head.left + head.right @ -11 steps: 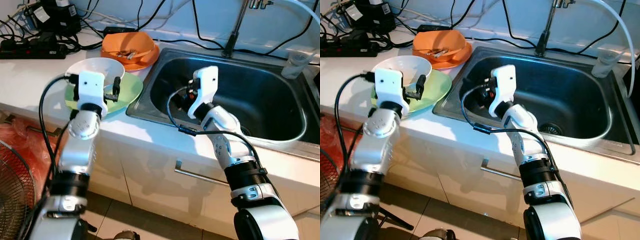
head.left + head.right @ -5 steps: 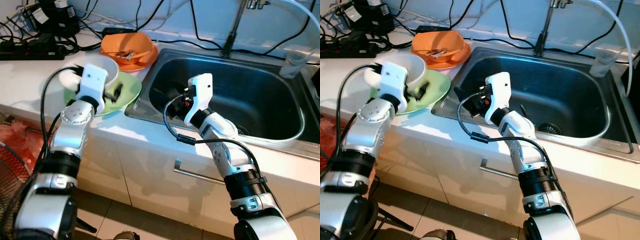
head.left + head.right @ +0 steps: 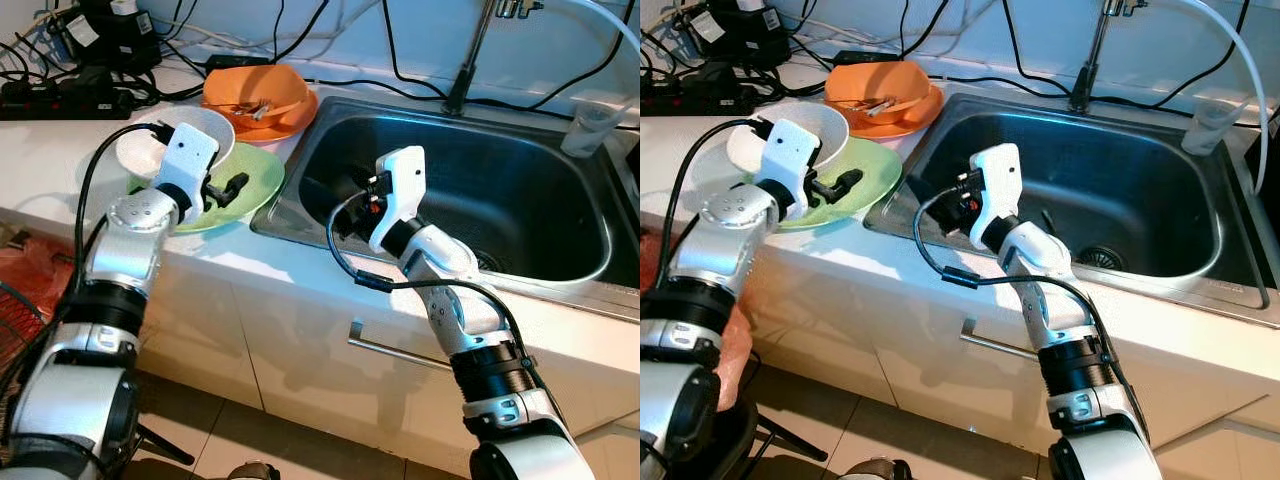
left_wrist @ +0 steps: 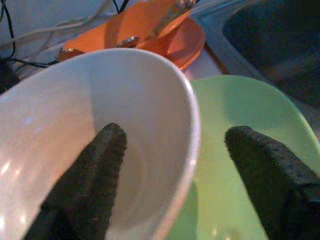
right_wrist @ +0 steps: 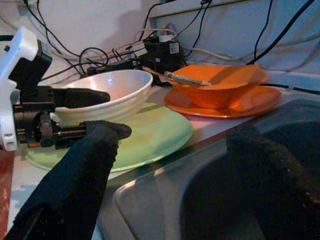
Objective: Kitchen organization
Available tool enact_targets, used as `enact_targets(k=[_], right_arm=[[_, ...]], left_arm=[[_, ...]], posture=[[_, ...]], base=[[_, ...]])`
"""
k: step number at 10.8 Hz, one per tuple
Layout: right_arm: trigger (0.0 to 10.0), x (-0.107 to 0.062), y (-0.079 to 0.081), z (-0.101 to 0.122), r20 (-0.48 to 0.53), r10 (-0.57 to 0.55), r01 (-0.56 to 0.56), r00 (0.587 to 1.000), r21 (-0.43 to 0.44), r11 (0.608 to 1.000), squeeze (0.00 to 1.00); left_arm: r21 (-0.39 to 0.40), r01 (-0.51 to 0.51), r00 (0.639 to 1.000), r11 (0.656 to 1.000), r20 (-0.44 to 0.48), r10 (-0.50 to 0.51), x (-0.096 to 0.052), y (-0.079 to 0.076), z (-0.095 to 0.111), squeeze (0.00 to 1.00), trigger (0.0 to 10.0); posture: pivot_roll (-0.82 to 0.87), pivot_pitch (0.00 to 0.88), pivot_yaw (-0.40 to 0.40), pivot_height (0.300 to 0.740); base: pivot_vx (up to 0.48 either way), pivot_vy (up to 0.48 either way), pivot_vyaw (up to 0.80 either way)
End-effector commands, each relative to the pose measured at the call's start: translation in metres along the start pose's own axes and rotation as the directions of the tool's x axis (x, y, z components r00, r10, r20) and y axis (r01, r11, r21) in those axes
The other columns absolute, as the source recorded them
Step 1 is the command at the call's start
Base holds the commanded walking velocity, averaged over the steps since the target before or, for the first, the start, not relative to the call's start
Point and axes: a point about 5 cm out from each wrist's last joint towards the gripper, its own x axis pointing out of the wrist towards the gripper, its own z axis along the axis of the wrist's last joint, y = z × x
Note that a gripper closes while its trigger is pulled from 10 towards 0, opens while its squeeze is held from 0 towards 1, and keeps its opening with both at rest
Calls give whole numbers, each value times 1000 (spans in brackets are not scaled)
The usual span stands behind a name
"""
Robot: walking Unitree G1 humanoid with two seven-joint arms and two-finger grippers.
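A white bowl (image 3: 150, 150) rests tilted on a green plate (image 3: 258, 172) on the white counter, left of the steel sink (image 3: 520, 200). My left gripper (image 3: 222, 183) is open astride the bowl's near rim. One finger (image 4: 95, 170) is inside the bowl (image 4: 60, 115) and the other is outside, over the plate (image 4: 235, 100). My right gripper (image 3: 348, 196) hangs open over the sink's left side, holding nothing, and its wrist view looks at the bowl (image 5: 112, 92). Behind, an orange bowl (image 3: 262, 88) with utensils sits on an orange plate (image 3: 293, 116).
Power strips and tangled cables (image 3: 70, 90) crowd the counter's back left. The faucet (image 3: 470, 55) rises behind the sink, and a clear plastic cup (image 3: 597, 125) stands at its right rim. A fan (image 3: 30, 370) stands on the floor at the lower left.
My left gripper has dropped onto the bowl's rim, and the bowl now sits tipped and a little further left. My right arm moved slightly left, then stayed still.
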Motion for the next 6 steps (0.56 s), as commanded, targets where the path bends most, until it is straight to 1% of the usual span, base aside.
enact_targets(k=[1, 6], right_arm=[[10000, 0, 1, 5, 7, 12, -12, 1000, -12, 1000, 0], [10000, 0, 0, 4, -1, 8, -8, 1000, -15, 1000, 0]], left_arm=[[-3, 19, 1000, 1000, -2, -19, 0, 2, 0, 0, 0], [1, 48, 999, 999, -20, -48, 1, 1, -4, 0, 0]], posture=[[37, 32, 19, 740], [34, 34, 15, 740]], base=[[0, 0, 0], [0, 0, 0]])
